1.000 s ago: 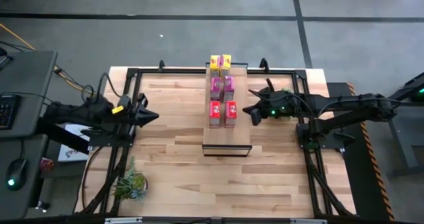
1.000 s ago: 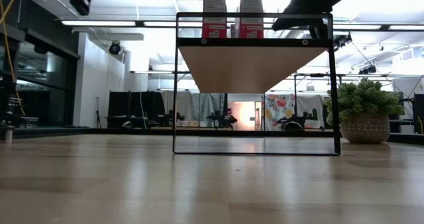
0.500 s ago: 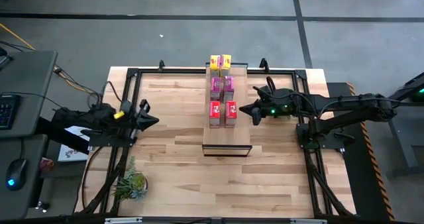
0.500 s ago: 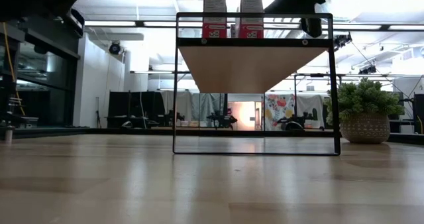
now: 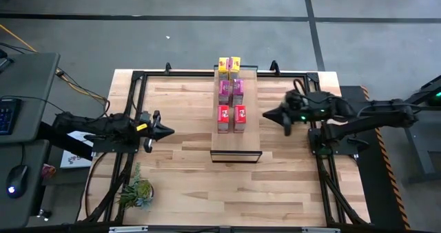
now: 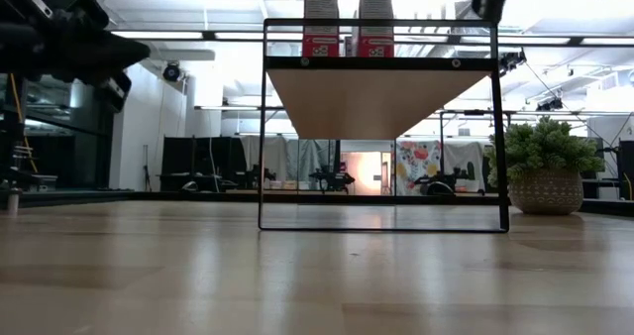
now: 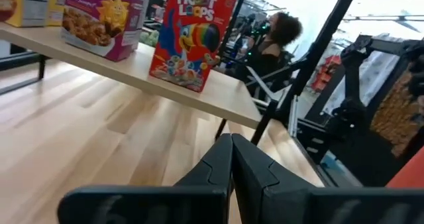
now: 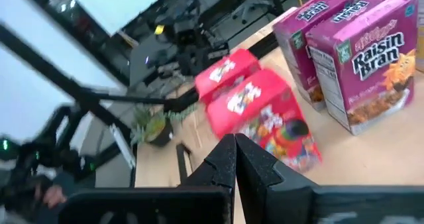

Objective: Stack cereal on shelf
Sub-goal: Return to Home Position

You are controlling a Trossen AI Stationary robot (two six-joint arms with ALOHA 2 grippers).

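High view: all six cereal boxes (image 5: 231, 89) stand in pairs on the shelf (image 5: 236, 142), with the red pair (image 5: 232, 117) nearest 6 o'clock. The right gripper (image 5: 270, 113) has backed off from the red pair toward 3 o'clock. The left gripper (image 5: 165, 130) hangs at 9 o'clock, well apart.

Low view: the red pair stands upright on top, untouched.

Wrist views: both sets of jaws are pressed together, holding nothing.

Stacking looks finished; only homing remains.

six cereal boxes (image 5: 225, 90), one shelf (image 5: 235, 142), perhaps two potted plants (image 5: 136, 190).
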